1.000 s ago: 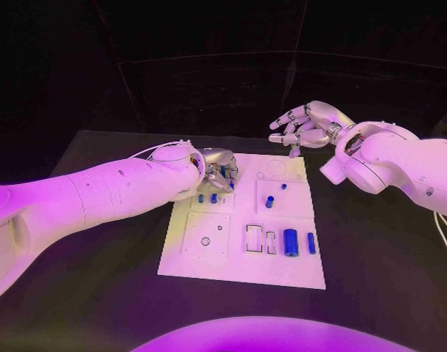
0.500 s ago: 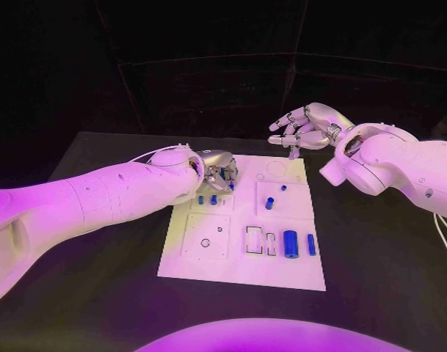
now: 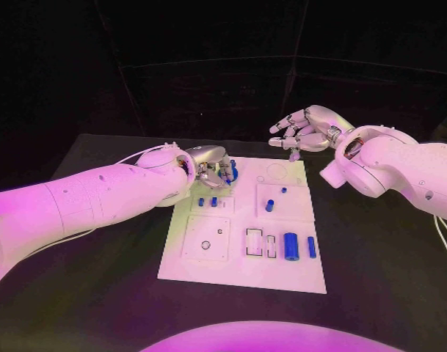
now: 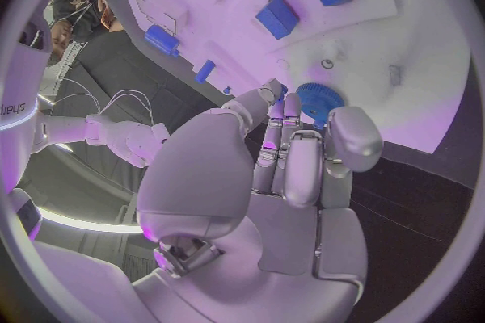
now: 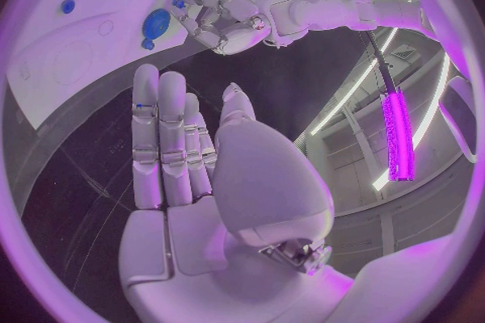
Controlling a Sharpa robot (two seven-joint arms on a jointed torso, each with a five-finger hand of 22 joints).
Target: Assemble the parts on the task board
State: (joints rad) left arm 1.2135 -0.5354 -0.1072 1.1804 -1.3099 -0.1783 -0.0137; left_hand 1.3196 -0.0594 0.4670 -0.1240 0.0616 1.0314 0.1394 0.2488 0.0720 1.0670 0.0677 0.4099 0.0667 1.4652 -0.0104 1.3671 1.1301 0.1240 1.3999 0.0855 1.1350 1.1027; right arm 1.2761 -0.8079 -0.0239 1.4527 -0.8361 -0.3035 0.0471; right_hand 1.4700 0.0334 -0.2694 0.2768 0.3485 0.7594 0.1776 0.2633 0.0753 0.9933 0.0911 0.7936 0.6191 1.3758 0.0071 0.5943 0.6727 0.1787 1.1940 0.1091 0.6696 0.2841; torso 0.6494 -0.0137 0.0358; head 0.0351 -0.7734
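My left hand pinching small blue part over white rectangular task board's far-left corner; my right hand partly open, empty.

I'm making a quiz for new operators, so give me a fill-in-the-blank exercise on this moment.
1. A small blue part is held in the fingers of the robot's ____ hand.
2. The right hand hovers past the far end of the task board and holds ____.
3. The small parts lying near the board's near end are ____ in colour.

Missing words: left; nothing; blue
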